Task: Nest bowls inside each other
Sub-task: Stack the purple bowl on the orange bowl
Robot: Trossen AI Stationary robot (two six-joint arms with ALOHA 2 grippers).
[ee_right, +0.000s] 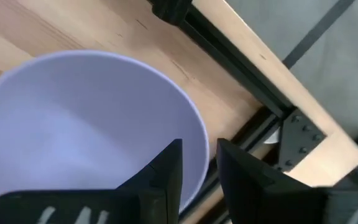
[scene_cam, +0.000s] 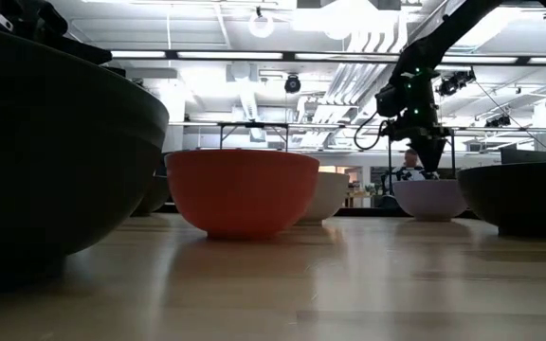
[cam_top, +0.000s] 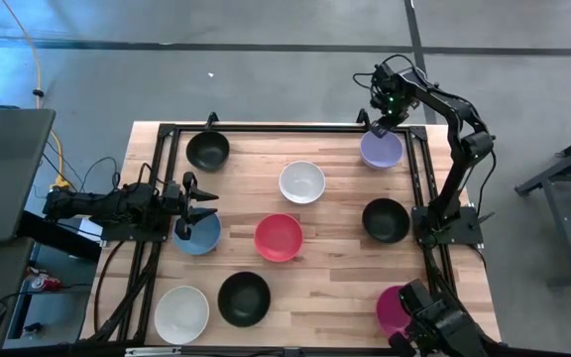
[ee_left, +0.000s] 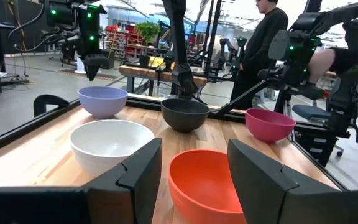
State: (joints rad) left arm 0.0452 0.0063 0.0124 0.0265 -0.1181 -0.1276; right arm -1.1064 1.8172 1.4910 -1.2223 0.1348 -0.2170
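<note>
**Right gripper poised at the lavender bowl's rim**

Right gripper (cam_top: 378,125) hung over the far edge of the lavender bowl (cam_top: 382,150), at the table's far right corner. In the wrist view its fingers (ee_right: 166,171) stood a narrow gap apart w/ the bowl's rim running up to that gap; we couldn't tell whether they were touching it yet, and nothing was held. Left gripper (cam_top: 202,204) waited partly open and empty over the blue bowl (cam_top: 198,234), facing the red bowl (cam_top: 279,237).

No bowl was nested yet. The others sat singly and well apart: white (cam_top: 302,182) mid-table, black (cam_top: 386,219) near the right edge, magenta (cam_top: 397,308) in the near right corner.

We judged the bowls light, stiff and smooth, prob. slippery. Best hold: pinch the thin rim, one finger inside the wall, one outside. A shallow bite could let the bowl swing or slip.
</note>
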